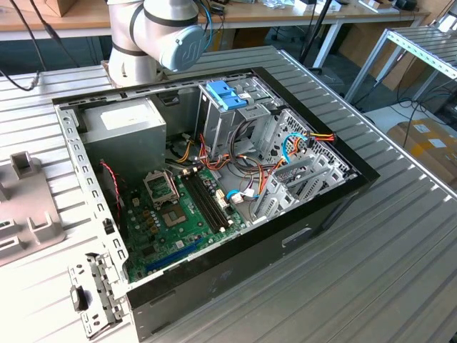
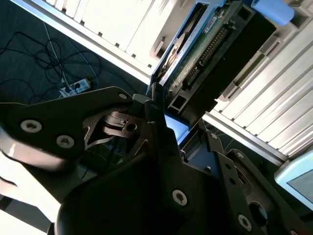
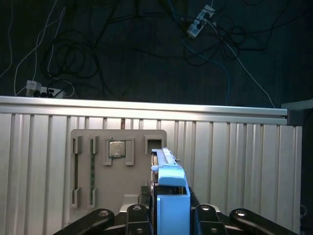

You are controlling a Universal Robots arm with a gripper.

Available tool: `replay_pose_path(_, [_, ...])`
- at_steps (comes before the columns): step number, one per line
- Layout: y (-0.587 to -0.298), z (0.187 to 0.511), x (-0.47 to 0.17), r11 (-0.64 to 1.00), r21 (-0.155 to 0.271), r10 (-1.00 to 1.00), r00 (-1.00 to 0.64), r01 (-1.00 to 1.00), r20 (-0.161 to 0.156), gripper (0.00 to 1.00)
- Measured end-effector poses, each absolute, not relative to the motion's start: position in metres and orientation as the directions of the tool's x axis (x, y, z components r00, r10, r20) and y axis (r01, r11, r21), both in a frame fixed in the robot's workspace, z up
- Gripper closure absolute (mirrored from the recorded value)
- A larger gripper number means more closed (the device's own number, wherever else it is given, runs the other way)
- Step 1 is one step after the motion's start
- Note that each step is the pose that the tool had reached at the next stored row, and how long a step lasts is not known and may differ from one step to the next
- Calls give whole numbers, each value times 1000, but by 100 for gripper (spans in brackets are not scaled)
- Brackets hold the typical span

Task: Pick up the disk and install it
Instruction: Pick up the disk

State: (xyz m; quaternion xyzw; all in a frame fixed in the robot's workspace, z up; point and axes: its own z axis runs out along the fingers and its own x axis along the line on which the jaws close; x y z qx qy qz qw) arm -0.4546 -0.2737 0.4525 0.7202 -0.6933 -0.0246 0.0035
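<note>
The robot's gripper (image 3: 171, 216) pinches the disk (image 3: 169, 177), a flat rectangular hard drive with a dark body in a bright blue plastic carrier. One black metal finger (image 3: 138, 214) presses on each broad side. The drive is held on edge over a pale grey moulded plastic tray (image 3: 88, 166), whose pockets hold a square metal-capped processor chip (image 3: 116, 148). The drive's lower edge is well clear of the tray.

In the second wrist view the drive shows its green circuit board and a toothed connector edge beside the glossy blue frame. In the exterior view, the black-walled open computer case (image 1: 307, 232) lies flat on a ribbed aluminium table (image 1: 400, 236), close beside the tray.

The carrier's smooth plastic probably gives the fingers little friction. A jolt could let the drive twist or slide in the grip, and it would then meet the bay crooked.

Inside the case, loose red, yellow, orange and blue cables (image 1: 246, 171) crowd the perforated steel drive cage. They could snag the carrier's tab or get trapped under it.

A paler blue plastic bracket (image 1: 227, 95) with two parallel tabs stands at the cage's top. Nearby are a big grey sheet-metal box with a white label (image 1: 125, 125) and a green motherboard (image 1: 178, 225) studded with small parts, both at risk from a drop.
</note>
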Motion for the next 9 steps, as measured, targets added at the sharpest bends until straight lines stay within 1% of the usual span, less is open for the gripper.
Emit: replay_pose_path(9, [-274,466,-455,-39,39,-999,38,-998,-32,63])
